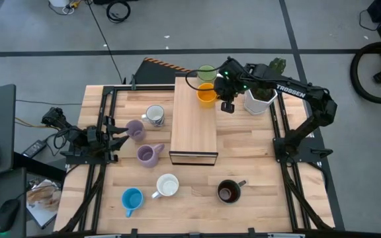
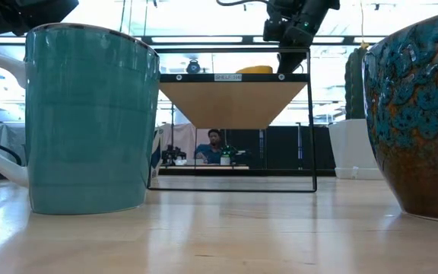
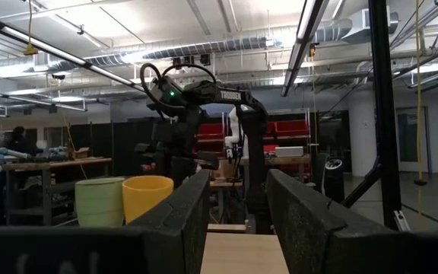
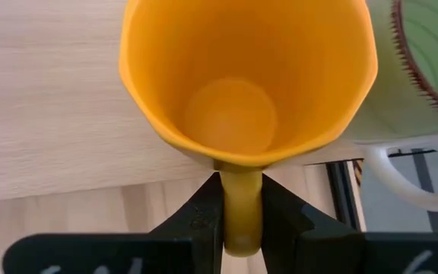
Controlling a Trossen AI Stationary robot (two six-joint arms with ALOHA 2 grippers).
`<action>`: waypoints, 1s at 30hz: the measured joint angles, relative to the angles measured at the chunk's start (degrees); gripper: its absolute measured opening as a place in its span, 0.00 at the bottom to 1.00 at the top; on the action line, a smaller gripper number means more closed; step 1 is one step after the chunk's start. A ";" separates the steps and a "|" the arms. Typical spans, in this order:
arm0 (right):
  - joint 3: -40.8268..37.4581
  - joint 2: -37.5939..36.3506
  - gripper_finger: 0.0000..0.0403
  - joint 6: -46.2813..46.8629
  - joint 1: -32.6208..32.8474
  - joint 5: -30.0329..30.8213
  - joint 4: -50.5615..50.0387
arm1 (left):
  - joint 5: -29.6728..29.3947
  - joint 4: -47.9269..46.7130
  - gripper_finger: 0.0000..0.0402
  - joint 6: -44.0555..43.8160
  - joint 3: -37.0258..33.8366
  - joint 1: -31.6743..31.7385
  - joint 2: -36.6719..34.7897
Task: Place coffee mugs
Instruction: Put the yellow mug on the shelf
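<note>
From above, your right gripper (image 1: 226, 106) sits at the far end of the wooden shelf (image 1: 194, 125), beside the orange mug (image 1: 206, 94) and green mug (image 1: 206, 72) standing there; six mugs wait on the table (image 1: 256, 165): two lilac, one patterned, one blue, one white, one dark brown. The left gripper (image 1: 121, 130) idles at the table's left edge. Low down, the orange mug (image 2: 253, 70) shows on the shelf top. Your right wrist view shows both fingers (image 4: 287, 221) clamped on its handle, so placement looks nearly finished; next, release and back away cleanly. The left wrist view shows that gripper's fingers (image 3: 181, 209) parted, empty.
</note>
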 joint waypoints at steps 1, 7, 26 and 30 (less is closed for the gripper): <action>-0.01 0.00 0.17 -0.12 0.00 0.32 0.02 | 0.00 0.00 0.35 0.00 0.00 0.00 0.00; -0.06 0.00 0.18 -0.12 -0.69 0.60 0.33 | 0.00 -0.02 0.35 0.00 -0.01 -0.01 0.00; -1.48 -0.04 0.26 1.11 -1.84 -1.66 1.32 | 0.00 -0.07 0.35 0.00 -0.02 -0.01 0.00; -2.03 -0.04 0.32 1.46 -1.84 -1.22 1.36 | 0.00 -0.09 0.35 0.00 -0.01 -0.01 0.00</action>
